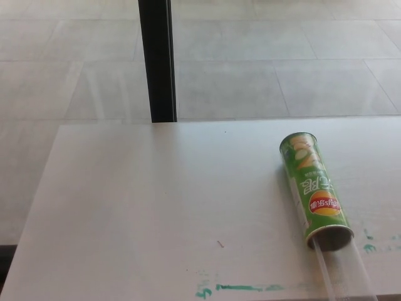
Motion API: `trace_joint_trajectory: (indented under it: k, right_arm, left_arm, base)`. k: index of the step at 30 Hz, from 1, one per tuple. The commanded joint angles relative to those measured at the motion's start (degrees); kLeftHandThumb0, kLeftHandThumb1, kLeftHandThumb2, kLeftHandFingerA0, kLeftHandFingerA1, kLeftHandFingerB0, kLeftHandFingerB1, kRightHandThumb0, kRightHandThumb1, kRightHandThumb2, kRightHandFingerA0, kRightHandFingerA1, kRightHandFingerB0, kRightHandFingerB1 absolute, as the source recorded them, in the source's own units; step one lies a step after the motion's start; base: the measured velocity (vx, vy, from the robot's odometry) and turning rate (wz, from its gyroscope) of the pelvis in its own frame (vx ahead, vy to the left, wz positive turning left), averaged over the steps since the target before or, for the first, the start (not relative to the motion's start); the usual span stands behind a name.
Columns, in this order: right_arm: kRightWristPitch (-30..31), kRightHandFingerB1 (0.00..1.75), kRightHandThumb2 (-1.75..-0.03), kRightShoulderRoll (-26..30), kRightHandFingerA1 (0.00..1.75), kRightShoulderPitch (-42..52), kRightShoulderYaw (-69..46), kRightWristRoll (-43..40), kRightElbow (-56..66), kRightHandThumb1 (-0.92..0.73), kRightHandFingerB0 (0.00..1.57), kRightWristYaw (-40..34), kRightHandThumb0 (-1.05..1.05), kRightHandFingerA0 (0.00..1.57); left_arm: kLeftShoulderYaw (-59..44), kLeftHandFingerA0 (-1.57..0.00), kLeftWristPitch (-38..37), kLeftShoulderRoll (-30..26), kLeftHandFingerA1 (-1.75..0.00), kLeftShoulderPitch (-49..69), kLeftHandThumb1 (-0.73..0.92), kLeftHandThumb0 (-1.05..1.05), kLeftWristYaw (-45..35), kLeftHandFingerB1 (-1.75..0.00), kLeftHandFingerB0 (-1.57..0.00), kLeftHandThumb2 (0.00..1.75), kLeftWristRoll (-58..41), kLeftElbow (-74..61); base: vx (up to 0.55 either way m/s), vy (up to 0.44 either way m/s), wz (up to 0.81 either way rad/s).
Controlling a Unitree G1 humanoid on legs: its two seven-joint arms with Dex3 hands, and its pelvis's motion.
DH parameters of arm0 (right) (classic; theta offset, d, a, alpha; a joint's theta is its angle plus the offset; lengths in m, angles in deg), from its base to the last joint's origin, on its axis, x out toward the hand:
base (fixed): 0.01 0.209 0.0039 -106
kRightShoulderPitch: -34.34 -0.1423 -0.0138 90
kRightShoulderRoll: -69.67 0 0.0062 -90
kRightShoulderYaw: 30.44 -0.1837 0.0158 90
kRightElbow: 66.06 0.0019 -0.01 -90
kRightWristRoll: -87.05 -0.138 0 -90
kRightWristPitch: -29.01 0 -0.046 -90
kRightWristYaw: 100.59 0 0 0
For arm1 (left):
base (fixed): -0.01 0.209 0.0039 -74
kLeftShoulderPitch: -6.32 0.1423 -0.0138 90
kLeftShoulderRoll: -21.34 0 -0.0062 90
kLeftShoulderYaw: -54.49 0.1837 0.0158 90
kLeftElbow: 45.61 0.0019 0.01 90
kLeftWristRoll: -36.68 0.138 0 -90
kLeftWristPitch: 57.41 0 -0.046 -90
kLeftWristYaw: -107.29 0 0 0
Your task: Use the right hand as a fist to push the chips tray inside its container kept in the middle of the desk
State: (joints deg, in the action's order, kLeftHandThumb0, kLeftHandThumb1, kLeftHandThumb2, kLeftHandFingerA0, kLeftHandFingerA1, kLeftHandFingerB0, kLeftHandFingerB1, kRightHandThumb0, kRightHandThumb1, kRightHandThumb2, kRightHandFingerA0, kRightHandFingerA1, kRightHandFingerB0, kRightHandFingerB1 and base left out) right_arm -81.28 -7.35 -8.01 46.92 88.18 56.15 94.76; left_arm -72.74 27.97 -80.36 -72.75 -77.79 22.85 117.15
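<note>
A green chips can (314, 190) lies on its side on the white desk (156, 207), right of the middle, with its open mouth facing the near edge. A clear plastic tray (343, 273) sticks out of that mouth and runs down past the bottom of the picture. Neither of my hands shows in the head view.
Green paint smears (241, 288) mark the desk near its front edge, with smaller ones (371, 246) beside the can's mouth. A black post (157, 59) stands beyond the desk's far edge on a pale tiled floor (282, 63).
</note>
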Motion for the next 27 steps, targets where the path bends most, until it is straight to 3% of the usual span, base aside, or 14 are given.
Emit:
trace_joint_trajectory:
  k: [1, 2, 3, 9, 10, 13, 14, 16, 20, 21, 23, 24, 25, 27]
  right_arm:
    - [-13.33, 0.55, -0.64, 10.17, 0.66, -5.75, 1.45, 37.78, -5.32, -0.74, 0.81, -3.94, -0.65, 1.04]
    - [-13.50, 0.56, -0.64, 10.44, 0.66, -6.34, 1.88, 38.68, -6.11, -0.75, 0.82, -4.87, -0.65, 1.04]
    - [-13.63, 0.55, -0.63, 10.92, 0.66, -7.08, 2.46, 39.22, -7.00, -0.75, 0.82, -5.27, -0.64, 1.05]
    - [-10.05, 0.54, -0.63, 12.54, 0.62, -9.07, 5.62, 45.64, -7.65, -0.76, 0.82, -6.72, -0.66, 1.01]
    - [-8.74, 0.53, -0.64, 12.99, 0.60, -9.80, 6.80, 48.07, -7.74, -0.77, 0.82, -6.84, -0.69, 1.01]
    - [-7.27, 0.54, -0.64, 13.20, 0.63, -11.51, 8.87, 51.26, -8.90, -0.77, 0.85, -8.31, -0.71, 1.03]
    - [-4.58, 0.52, -0.64, 13.57, 0.66, -12.36, 10.18, 52.90, -8.23, -0.79, 0.81, -5.34, -0.72, 0.99]
    - [-0.61, 0.48, -0.64, 13.54, 0.60, -13.30, 11.72, 55.02, -6.73, -0.78, 0.75, -0.61, -0.71, 0.97]
    - [3.22, 0.45, -0.65, 13.58, 0.55, -15.42, 14.57, 57.95, -6.80, -0.79, 0.70, 3.77, -0.71, 0.94]
    - [3.62, 0.45, -0.65, 13.59, 0.57, -15.74, 14.91, 58.45, -6.71, -0.80, 0.70, 4.27, -0.72, 0.94]
    - [4.44, 0.46, -0.64, 13.33, 0.66, -16.59, 16.25, 60.16, -7.57, -0.79, 0.73, 3.79, -0.71, 0.97]
    - [4.85, 0.46, -0.64, 13.12, 0.68, -17.03, 16.77, 60.13, -7.91, -0.78, 0.73, 3.87, -0.71, 0.97]
    - [5.18, 0.47, -0.63, 12.84, 0.75, -17.95, 17.73, 59.95, -9.47, -0.76, 0.75, 3.07, -0.71, 0.97]
    - [6.10, 0.47, -0.63, 12.70, 0.75, -18.69, 18.67, 60.41, -9.88, -0.76, 0.74, 3.61, -0.70, 0.96]
  left_arm:
    - [1.79, -1.42, -4.91, -3.18, -1.56, 1.21, 0.68, -0.72, 0.05, -1.03, -0.49, 1.40, 1.39, 1.28]
    - [1.70, -0.75, -5.12, -3.11, -1.73, 1.29, 0.92, -1.05, -0.08, -1.40, -0.43, 0.98, 1.23, 1.29]
    - [1.63, -1.34, -4.84, -3.11, -1.52, 1.32, 0.57, -0.73, -0.13, -0.95, -0.35, 1.34, 1.08, 1.20]
    - [2.84, -1.44, -4.66, -3.31, -1.55, 1.43, 0.65, -0.67, 0.92, -1.08, -0.60, 1.38, 2.14, 1.09]
    - [2.41, -0.65, -4.19, -3.37, -1.71, 1.38, 0.92, -1.04, 0.27, -1.38, -0.40, 1.04, 1.57, 1.13]
    - [2.29, -0.69, -4.09, -3.38, -1.71, 1.27, 0.92, -1.05, 0.31, -1.40, -0.46, 1.01, 1.36, 1.14]
    - [2.85, -1.46, -4.20, -3.55, -1.60, 1.38, 0.71, -0.74, 0.18, -1.05, -0.51, 1.43, 1.90, 1.06]
    - [2.10, -1.52, -4.13, -3.41, -1.66, 1.27, 0.71, -0.79, -0.15, -1.11, -0.58, 1.44, 1.03, 1.01]
    - [2.61, -1.48, -4.12, -3.47, -1.63, 1.38, 0.68, -0.79, 0.24, -1.11, -0.59, 1.42, 1.53, 0.90]
    - [2.54, -1.30, -4.05, -3.46, -1.55, 1.29, 0.71, -0.80, 0.16, -1.00, -0.36, 1.44, 1.43, 0.94]
    - [2.49, -1.29, -4.08, -3.42, -1.53, 1.24, 0.72, -0.76, 0.12, -0.99, -0.39, 1.43, 1.35, 1.02]
    - [2.39, -0.69, -4.18, -3.43, -1.72, 1.28, 0.92, -1.04, 0.10, -1.38, -0.44, 1.01, 1.26, 1.15]
    - [3.09, -1.47, -4.89, -3.55, -1.63, 1.56, 0.74, -0.80, 0.12, -1.10, -0.56, 1.46, 2.01, 1.01]
    - [2.96, -1.48, -4.62, -3.58, -1.63, 1.50, 0.71, -0.78, 0.13, -1.09, -0.54, 1.44, 1.82, 1.08]
  base:
    - [0.00, 0.000, 0.00]
    - [0.00, 0.000, 0.00]
    - [0.00, 0.000, 0.00]
    - [0.00, 0.000, 0.00]
    - [0.00, 0.000, 0.00]
    - [0.00, 0.000, 0.00]
    - [0.00, 0.000, 0.00]
    - [0.00, 0.000, 0.00]
    - [0.00, 0.000, 0.00]
    - [0.00, 0.000, 0.00]
    - [0.00, 0.000, 0.00]
    - [0.00, 0.000, 0.00]
    - [0.00, 0.000, 0.00]
    - [0.00, 0.000, 0.00]
